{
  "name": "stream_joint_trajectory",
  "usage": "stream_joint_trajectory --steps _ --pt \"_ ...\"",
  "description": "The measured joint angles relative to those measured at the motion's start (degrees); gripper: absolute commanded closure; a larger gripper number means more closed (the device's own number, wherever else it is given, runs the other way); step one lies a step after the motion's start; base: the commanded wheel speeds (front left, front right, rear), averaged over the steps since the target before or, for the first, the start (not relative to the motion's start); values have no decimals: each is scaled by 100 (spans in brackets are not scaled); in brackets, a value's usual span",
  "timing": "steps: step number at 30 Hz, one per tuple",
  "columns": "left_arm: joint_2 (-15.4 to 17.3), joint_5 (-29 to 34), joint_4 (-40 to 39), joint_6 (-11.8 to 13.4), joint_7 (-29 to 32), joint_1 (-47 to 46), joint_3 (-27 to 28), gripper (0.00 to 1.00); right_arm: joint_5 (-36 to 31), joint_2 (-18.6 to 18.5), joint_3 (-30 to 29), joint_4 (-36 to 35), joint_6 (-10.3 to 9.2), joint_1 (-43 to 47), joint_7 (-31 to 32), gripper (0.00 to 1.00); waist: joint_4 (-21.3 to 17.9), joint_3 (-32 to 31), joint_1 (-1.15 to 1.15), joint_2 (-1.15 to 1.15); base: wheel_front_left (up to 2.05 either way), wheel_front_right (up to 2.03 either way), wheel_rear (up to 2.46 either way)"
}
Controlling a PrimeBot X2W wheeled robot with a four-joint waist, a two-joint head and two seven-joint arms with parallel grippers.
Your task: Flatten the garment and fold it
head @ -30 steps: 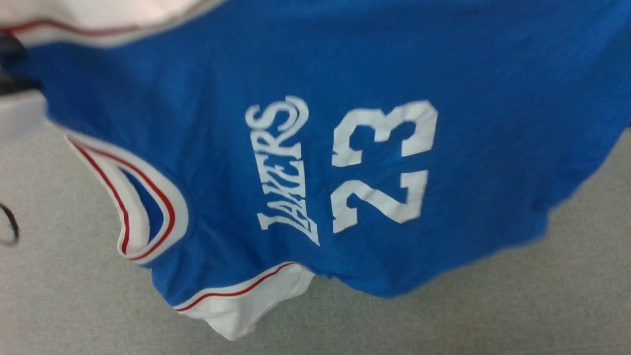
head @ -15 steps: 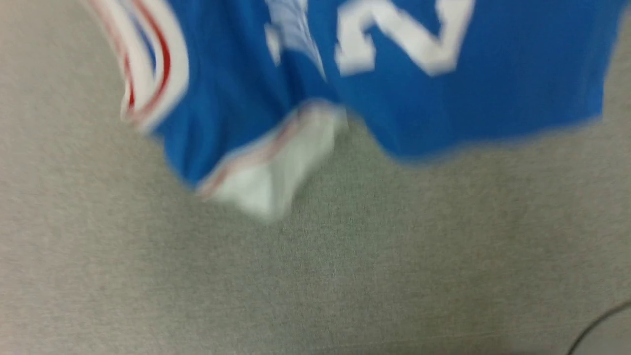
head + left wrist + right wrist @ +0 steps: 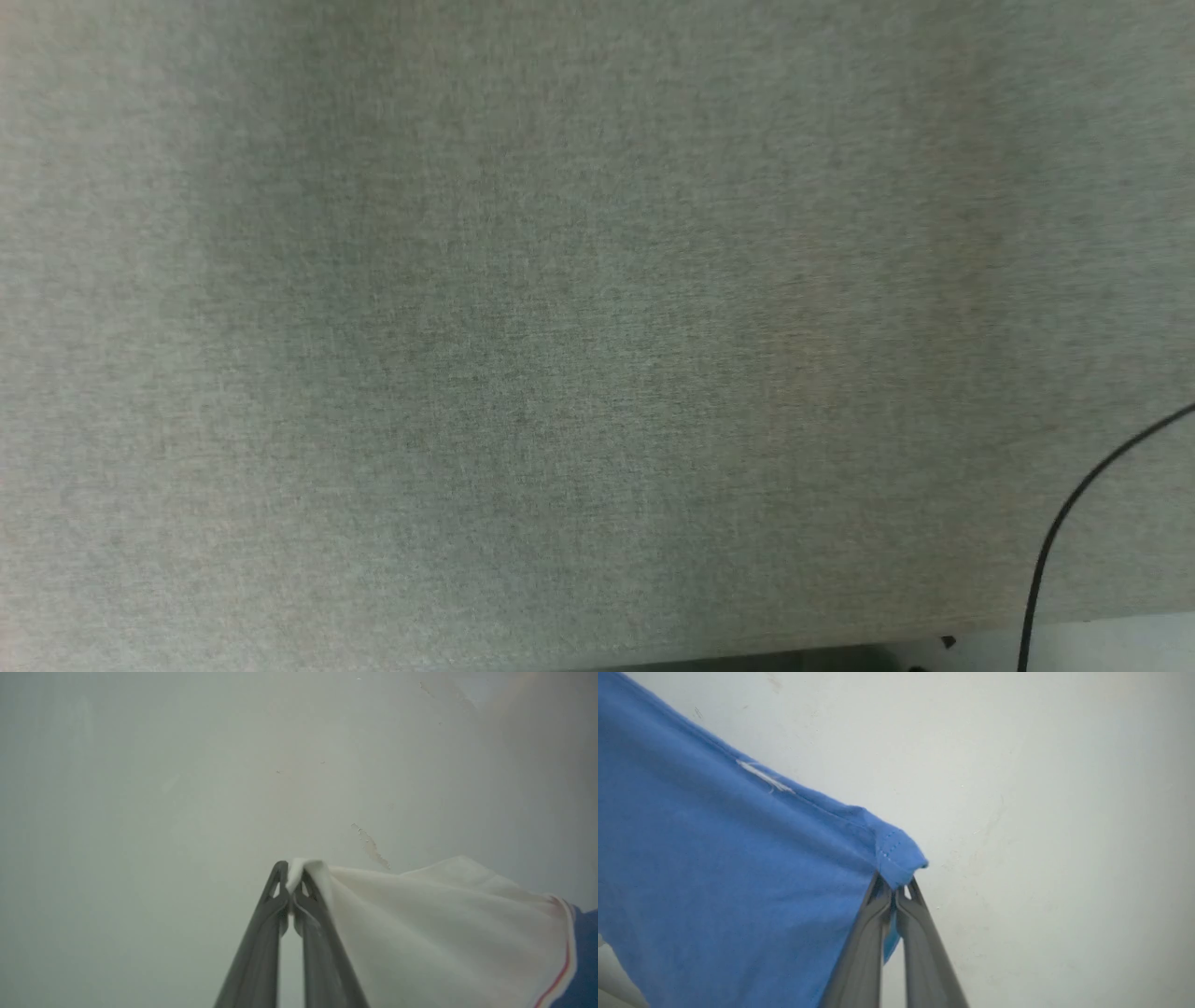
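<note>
The garment [image 3: 444,933] hangs in the air, pinched at two spots. In the left wrist view my left gripper [image 3: 292,877] is shut on the tip of its white sleeve, whose red-striped trim and blue body run off to the right. In the right wrist view my right gripper [image 3: 893,886] is shut on a stitched blue hem corner of the garment [image 3: 714,868], which spreads out to the left. Both pairs of fingers point at a pale wall.
The head view looks down on a grey fabric table top [image 3: 560,327]. A thin black cable [image 3: 1064,523] curves across its lower right corner, and the table's near edge [image 3: 747,649] runs along the bottom.
The garment slid up and out of the head view, from filling it to gone; the bare grey table top has taken its place, and the cable has come in at lower right.
</note>
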Motion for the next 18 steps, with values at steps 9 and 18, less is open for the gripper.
stream_joint_trajectory --steps 9,18 --pt "-356 149 -153 -204 -7 1486 219 100 -58 348 442 910 0 480 -1059 100 310 334 0 0 0 0 0" --pt "-656 11 -489 -408 -7 4661 201 100 13 522 1048 1289 0 2339 -1445 100 519 -191 -2 0 0 0 0"
